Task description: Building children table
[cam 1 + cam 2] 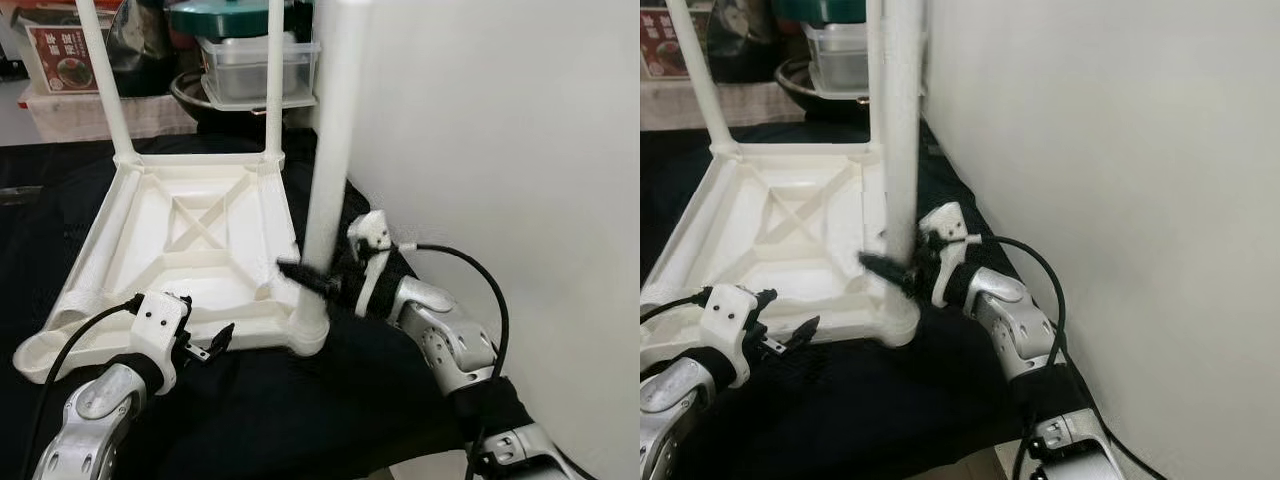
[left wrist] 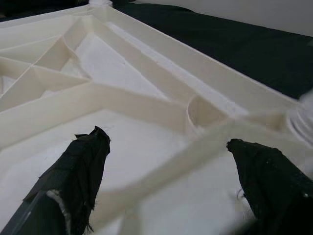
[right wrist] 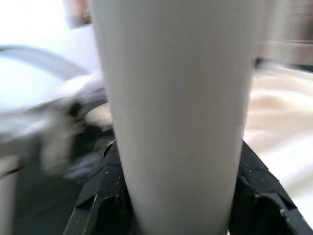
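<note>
A white plastic table top (image 1: 190, 250) is lying upside down on a black cloth (image 1: 300, 400) in the left centre of the left eye view, its ribbed underside facing up. Two white legs (image 1: 100, 80) are standing upright in its far corners, toward the upper left. A third leg (image 1: 330, 170) is standing in the near right corner socket, at the frame's centre. The right gripper (image 1: 318, 282) is clamping this leg low down, one black finger on each side. The left gripper (image 1: 212, 345) is hovering at the table top's near edge, lower left, its fingers (image 2: 83, 166) spread apart with nothing between them. Stacked containers (image 1: 255, 60) are sitting at the upper centre beside a white wall (image 1: 520, 150).
</note>
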